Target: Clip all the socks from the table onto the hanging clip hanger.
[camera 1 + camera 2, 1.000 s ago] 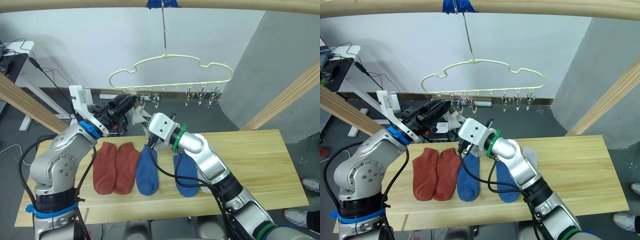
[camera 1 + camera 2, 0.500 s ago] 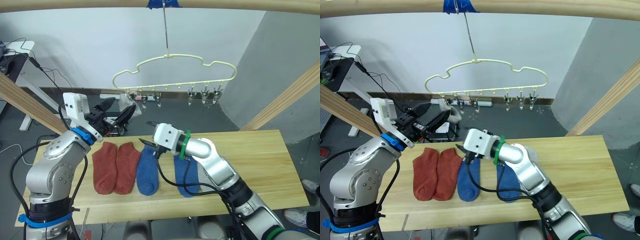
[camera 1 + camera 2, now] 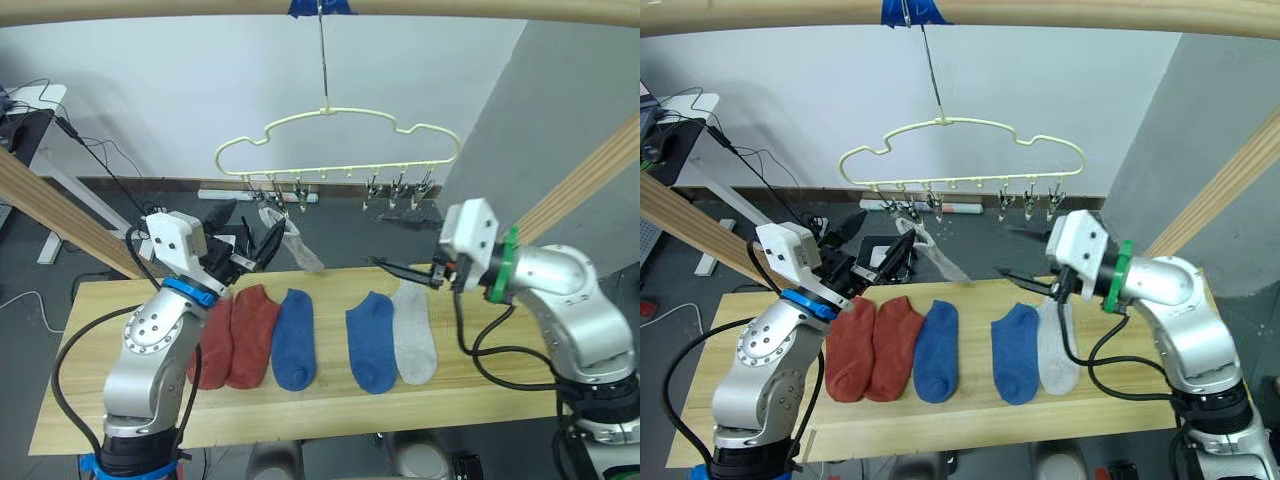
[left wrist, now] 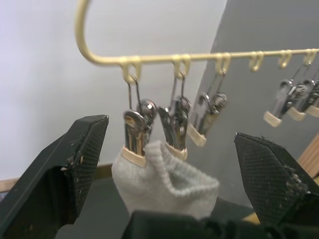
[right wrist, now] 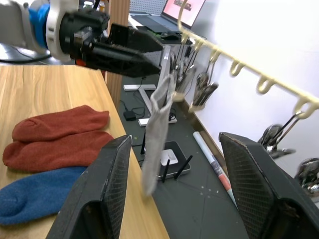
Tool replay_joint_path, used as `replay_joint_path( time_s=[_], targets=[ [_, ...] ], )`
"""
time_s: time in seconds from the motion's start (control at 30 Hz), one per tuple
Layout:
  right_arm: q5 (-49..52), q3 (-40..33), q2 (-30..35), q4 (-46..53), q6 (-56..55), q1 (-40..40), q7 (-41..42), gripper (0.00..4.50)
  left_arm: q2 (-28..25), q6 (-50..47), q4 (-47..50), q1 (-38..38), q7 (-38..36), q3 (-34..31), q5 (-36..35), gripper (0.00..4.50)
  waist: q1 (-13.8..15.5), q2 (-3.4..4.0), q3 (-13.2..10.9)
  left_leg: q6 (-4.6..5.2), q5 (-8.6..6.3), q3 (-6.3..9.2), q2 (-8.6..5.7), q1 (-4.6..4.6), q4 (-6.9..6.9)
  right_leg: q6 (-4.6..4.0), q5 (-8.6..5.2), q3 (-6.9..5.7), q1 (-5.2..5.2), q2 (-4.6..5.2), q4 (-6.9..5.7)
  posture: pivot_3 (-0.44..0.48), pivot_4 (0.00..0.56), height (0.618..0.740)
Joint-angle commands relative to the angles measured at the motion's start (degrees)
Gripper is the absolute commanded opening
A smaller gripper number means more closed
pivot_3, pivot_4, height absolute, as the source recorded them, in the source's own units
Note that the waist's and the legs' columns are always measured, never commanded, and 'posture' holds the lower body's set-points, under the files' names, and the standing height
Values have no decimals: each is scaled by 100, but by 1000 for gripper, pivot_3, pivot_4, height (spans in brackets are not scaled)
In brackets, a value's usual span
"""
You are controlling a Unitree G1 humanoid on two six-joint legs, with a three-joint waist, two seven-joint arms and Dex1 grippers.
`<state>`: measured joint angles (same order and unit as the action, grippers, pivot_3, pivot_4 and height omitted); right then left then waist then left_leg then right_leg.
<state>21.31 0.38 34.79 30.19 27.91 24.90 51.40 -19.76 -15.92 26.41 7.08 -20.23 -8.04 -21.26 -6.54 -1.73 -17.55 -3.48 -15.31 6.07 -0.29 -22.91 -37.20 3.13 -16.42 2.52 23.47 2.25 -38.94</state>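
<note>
Clipped grey sock (image 4: 164, 184) between (open) left hand (image 4: 169, 174)

light: bright and even, soft shadows
glare: none
blur: wrist views a bit fuzzy up close, far clips soft

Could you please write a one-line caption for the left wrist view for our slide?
Open left end effector facing a grey sock clipped to the clip hanger.
</note>
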Motion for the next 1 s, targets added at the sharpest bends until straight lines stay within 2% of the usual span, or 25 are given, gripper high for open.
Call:
replay_joint_path(
  time_s=[0.03,0.07,0.1,0.33,0.7,1.0],
  targets=[
    [501,-370,250,390,330,-32,25,2907,197,395,241,-55,143,161,240,4500,3,-1,0,0,0,1,0,0,0,0,0,-1,0,-1,0,-225,317,740],
    [548,-414,305,438,378,-87,-19,2907,261,497,221,-58,143,197,273,4500,5,-2,-1,0,0,1,0,-1,0,0,0,-1,0,0,1,-232,320,740],
    [584,-448,355,481,428,-139,-68,2953,323,562,196,-63,192,222,341,4112,6,-2,-1,0,0,0,0,-2,-1,0,0,0,0,0,1,-232,320,740],
    [743,-573,569,624,552,-276,-252,2953,531,687,183,-217,348,441,623,2132,-5,-3,-3,1,0,-2,-1,-1,-6,0,0,1,-3,-1,1,-255,327,740],
    [1030,-676,787,686,687,-284,-395,2953,829,764,-274,2,616,399,774,2132,-8,-6,-8,1,0,-3,-5,-2,-14,0,0,1,-6,-4,0,-276,328,740],
    [1320,-734,839,775,867,-230,-517,2953,872,914,-898,499,432,404,704,2132,-14,-6,-10,1,0,-2,-6,-4,-29,0,0,0,-9,-7,-1,-292,328,740]
  ],
)
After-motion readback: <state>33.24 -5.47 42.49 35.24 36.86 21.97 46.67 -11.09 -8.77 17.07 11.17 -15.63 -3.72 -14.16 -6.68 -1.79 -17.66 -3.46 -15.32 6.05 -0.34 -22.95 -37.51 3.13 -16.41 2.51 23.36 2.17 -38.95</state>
